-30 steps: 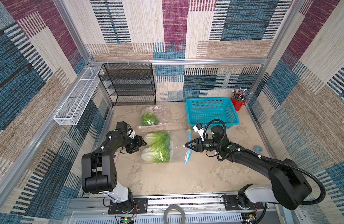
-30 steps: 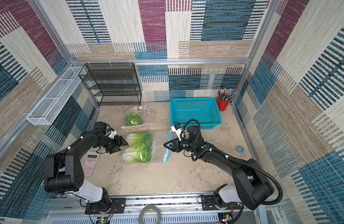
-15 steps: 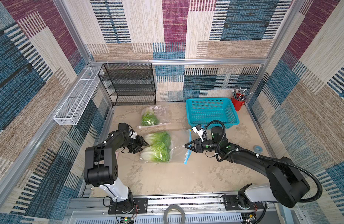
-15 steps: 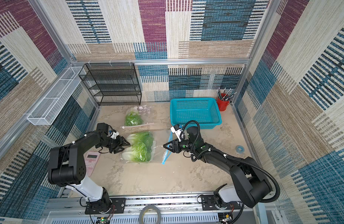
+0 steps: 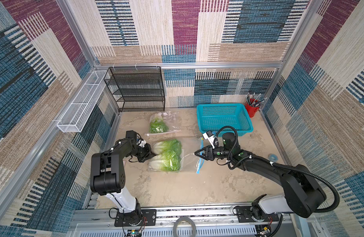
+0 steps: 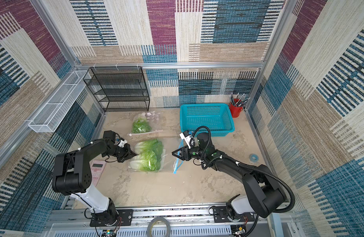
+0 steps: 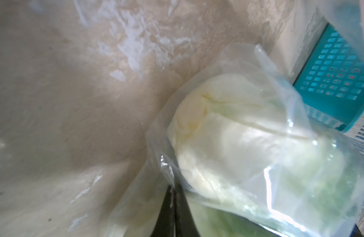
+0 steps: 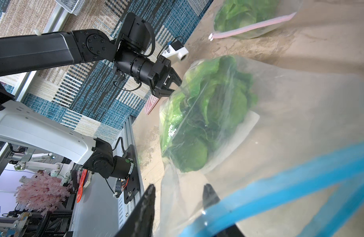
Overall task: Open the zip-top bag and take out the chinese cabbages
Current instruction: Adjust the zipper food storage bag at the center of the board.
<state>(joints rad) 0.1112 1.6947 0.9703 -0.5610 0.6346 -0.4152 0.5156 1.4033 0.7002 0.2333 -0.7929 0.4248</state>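
1. Chinese cabbages (image 5: 166, 156): in both top views, two heads lie side by side inside the clear zip-top bag (image 5: 189, 162) near the middle of the table (image 5: 177, 188). Their white bases point toward the left edge. The left gripper (image 5: 151, 153) sits at the bag's closed end by the stalks. The right gripper (image 5: 196, 153) is at the blue-zipped mouth.
2. In a top view, a second bag of greens (image 6: 141, 125) lies toward the far edge. A blue basket (image 6: 203, 105) stands in the far right corner, and a pink calculator (image 6: 97, 168) lies near the left edge.
3. In the left wrist view, the left gripper (image 7: 174, 188) has its fingers pressed together, pinching the bag's film just beside a white cabbage base (image 7: 228, 133).
4. In the right wrist view, the right gripper (image 8: 179, 190) has its fingers (image 8: 150, 195) standing apart, gripping nothing. Slack film at the bag's mouth lies between them. The two blue zip strips (image 8: 279, 184) part just beside them, with the green leaves (image 8: 207, 115) behind the film.
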